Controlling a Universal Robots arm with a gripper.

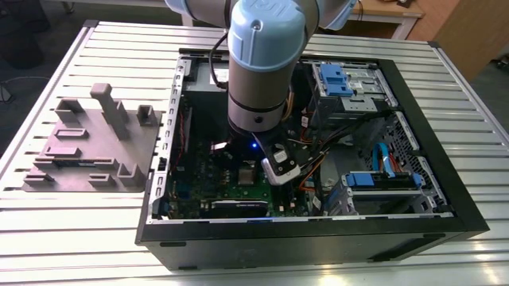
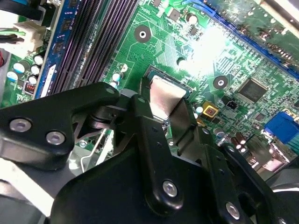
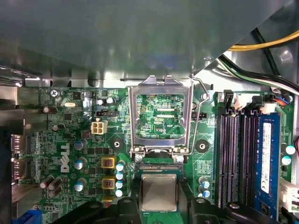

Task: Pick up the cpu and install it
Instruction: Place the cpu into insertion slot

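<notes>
Gripper (image 3: 159,198) pinching cpu (image 3: 159,189) by two opposite edges.
Open socket frame (image 3: 160,82) stands just beyond the gripper; motherboard (image 3: 84,140) lies beneath it.

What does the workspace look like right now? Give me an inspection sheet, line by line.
Surface: slatted metal table carrying an open computer case.
Job's things: cpu at the socket on the green motherboard; retaining frame flipped open.
Clutter: grey moulded tray beside the case, at the exterior view's left.
Grippers: gripper shut on two sides of the cpu.
Cables: loose bundle inside the case; yellow wire.
Surroundings: wooden furniture behind the table.
</notes>
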